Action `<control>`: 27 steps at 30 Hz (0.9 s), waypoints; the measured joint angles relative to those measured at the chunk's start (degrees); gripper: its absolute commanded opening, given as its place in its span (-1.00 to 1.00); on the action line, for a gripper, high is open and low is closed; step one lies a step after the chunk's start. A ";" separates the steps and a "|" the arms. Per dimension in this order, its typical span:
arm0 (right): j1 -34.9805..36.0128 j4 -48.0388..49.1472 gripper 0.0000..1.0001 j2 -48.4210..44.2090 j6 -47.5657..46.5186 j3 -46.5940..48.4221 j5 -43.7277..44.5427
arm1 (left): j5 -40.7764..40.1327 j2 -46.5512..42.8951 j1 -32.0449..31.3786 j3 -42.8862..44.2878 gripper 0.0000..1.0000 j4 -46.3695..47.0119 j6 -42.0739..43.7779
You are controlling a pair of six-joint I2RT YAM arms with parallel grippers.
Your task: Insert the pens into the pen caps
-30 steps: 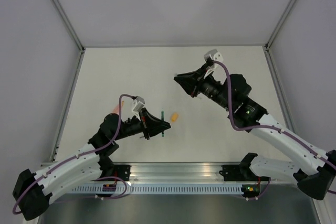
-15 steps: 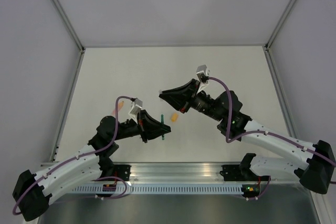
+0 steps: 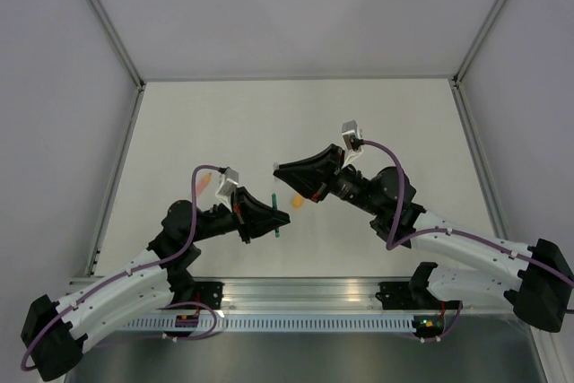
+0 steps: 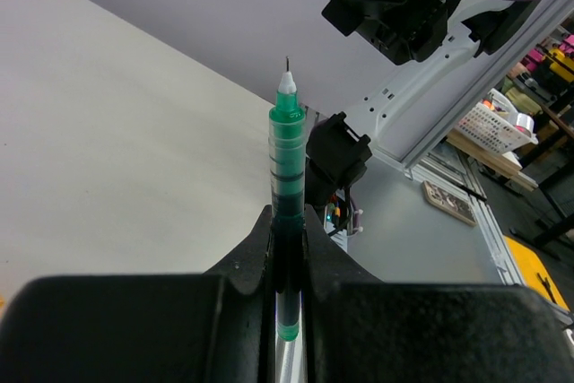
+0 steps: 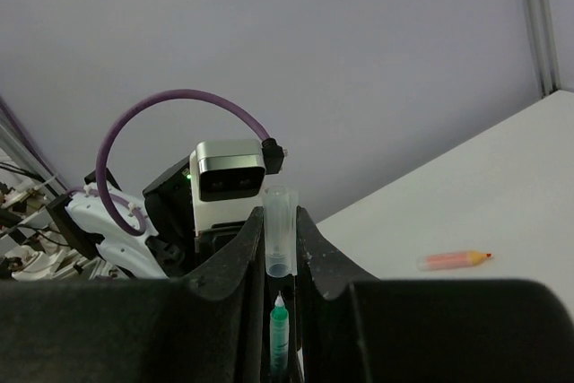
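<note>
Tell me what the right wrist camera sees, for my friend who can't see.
The right gripper pinches a clear pen cap, and the tip of a green pen points at its open end, not yet inside. Behind, the left arm's camera looks back, and an orange pen lies on the white table.

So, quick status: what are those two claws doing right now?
Left gripper shut on green pen. Right gripper shut on clear cap. Tip lined up, not yet in. Nothing between.
</note>
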 measured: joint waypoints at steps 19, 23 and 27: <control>0.63 3.80 -1.00 0.24 0.50 -3.17 -0.09 | -0.46 0.26 0.00 0.00 -0.95 -0.15 0.00; 0.63 3.82 -1.00 0.42 0.50 -3.17 -0.09 | -0.46 0.26 0.00 0.00 -0.95 -0.24 0.00; 0.76 4.17 -1.00 1.03 0.50 -3.17 -0.11 | -0.46 0.26 0.00 0.00 -0.95 -0.35 0.00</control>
